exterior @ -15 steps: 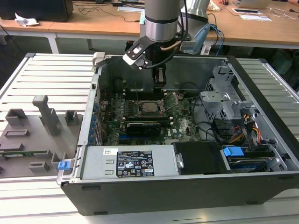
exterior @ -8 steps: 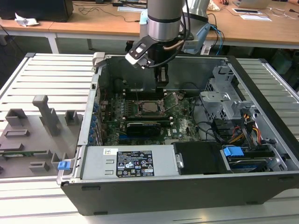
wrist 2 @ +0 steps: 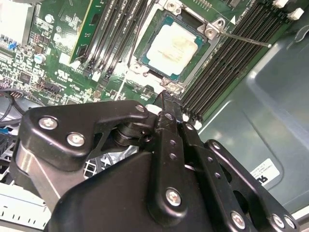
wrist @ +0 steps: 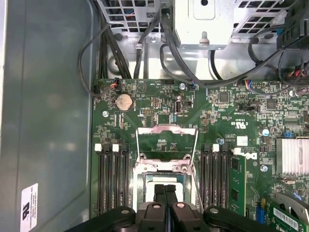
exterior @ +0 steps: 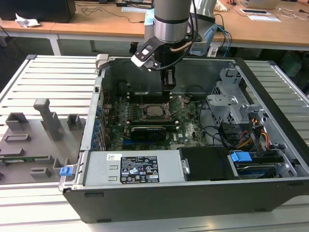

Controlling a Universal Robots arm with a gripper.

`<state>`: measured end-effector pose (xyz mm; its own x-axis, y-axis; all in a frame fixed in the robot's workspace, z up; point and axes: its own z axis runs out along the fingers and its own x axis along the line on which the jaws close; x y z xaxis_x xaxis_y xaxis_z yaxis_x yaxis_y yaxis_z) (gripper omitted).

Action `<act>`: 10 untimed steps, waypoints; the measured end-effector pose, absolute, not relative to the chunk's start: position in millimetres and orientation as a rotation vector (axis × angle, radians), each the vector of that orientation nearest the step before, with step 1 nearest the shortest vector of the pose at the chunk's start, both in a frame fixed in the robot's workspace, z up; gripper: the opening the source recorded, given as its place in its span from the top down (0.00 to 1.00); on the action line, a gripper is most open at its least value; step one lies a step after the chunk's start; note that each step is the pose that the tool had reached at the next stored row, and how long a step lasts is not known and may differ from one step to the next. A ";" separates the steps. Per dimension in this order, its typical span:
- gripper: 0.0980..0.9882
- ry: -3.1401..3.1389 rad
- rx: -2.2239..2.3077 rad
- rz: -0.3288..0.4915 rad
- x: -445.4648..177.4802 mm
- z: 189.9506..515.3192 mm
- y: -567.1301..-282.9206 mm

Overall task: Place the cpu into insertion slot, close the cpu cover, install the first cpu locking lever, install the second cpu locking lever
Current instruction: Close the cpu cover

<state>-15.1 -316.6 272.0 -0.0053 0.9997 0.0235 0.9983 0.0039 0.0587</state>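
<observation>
Silver-grey cpu (exterior: 155, 111) lies seated in the insertion slot (exterior: 143, 112), mid-board in the exterior view. Jaws pressed together, pinching nothing, hanging just over the chip. Beyond them, in the first wrist view, the cpu cover (wrist: 167, 129) stands open. I judge cover-closing is in hand: hook behind its free edge, swing slowly, stay clear of the loose locking lever (wrist 2: 246, 39).
</observation>
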 end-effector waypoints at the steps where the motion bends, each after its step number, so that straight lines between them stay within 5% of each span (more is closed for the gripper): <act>1: 0.99 2.208 2.198 0.091 -14.2 272.0 -316.6; 10: 0.99 2.208 2.198 0.091 -7.3 272.0 -316.6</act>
<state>-7.3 -316.6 272.0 -0.0052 0.9997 0.0235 0.9983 0.0038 0.0587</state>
